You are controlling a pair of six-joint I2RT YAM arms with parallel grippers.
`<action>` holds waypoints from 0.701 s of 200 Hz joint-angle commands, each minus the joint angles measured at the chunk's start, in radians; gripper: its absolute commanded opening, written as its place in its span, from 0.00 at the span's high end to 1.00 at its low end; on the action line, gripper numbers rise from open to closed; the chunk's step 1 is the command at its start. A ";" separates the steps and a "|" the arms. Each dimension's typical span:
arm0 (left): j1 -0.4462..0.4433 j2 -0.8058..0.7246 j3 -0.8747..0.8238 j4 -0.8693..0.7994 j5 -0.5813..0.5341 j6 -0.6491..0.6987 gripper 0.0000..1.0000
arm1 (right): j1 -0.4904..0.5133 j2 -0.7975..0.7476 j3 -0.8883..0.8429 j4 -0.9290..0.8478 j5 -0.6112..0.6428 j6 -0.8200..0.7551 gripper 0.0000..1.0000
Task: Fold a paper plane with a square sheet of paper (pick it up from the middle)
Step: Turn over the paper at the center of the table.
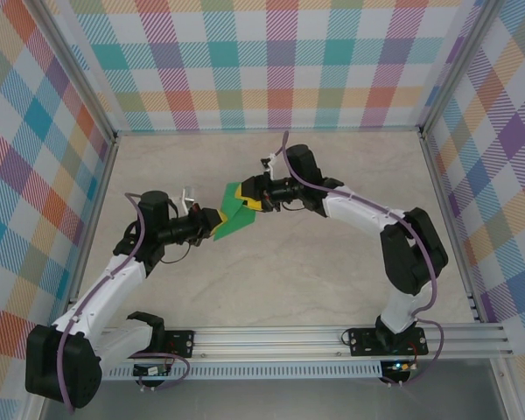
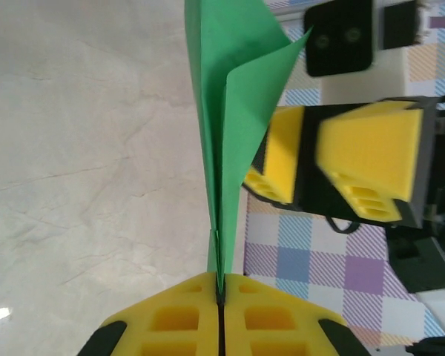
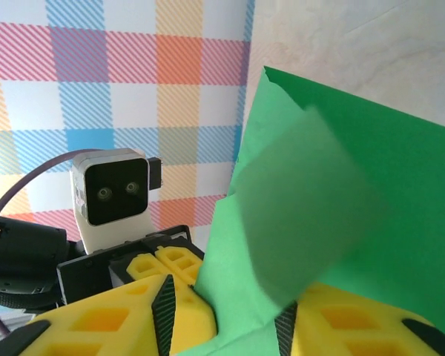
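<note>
Top external: both arms reach in toward table centre, with the left gripper [image 1: 213,224] and right gripper [image 1: 245,196] nose to nose and near each other. The green paper [image 1: 236,219] sits between them, already folded into an angular shape, over the pale tabletop [image 1: 315,280]. It is held in the air and does not touch the tabletop. Plaid walls [image 1: 271,61] stand on three sides and a metal rail [image 1: 289,337] carries the arm bases along the near edge. Left wrist: the left gripper [image 2: 219,285] has its yellow jaws pressed flat together, pinching the lower edge of the green paper [image 2: 233,96]. The paper stands edge-on and rises away from the fingers, with one creased flap opening to the right toward a pointed corner. The right gripper [image 2: 309,148] faces it just beyond that flap, two yellow fingers [image 2: 371,148] with a dark gap between them. Right wrist: the right gripper [image 3: 241,326] has its jaws standing apart with the green paper [image 3: 371,185] running down between them. Cannot tell if the pads actually bear on the paper. A blurred green flap sits close to the lens. The left gripper [image 3: 159,267] shows opposite, touching the paper's left edge, its white wrist camera [image 3: 111,196] above.
</note>
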 commanded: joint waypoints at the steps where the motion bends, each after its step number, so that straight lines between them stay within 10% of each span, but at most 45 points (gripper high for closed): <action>1: 0.015 0.011 0.078 -0.196 -0.067 0.147 0.93 | 0.008 -0.072 0.012 -0.187 0.140 -0.116 0.50; 76: -0.033 0.081 0.374 -0.806 -0.638 0.505 0.92 | 0.008 -0.252 -0.066 -0.441 0.530 -0.252 0.21; 140: -0.288 0.332 0.583 -1.026 -1.253 0.437 0.91 | 0.007 -0.309 -0.102 -0.521 0.685 -0.253 0.20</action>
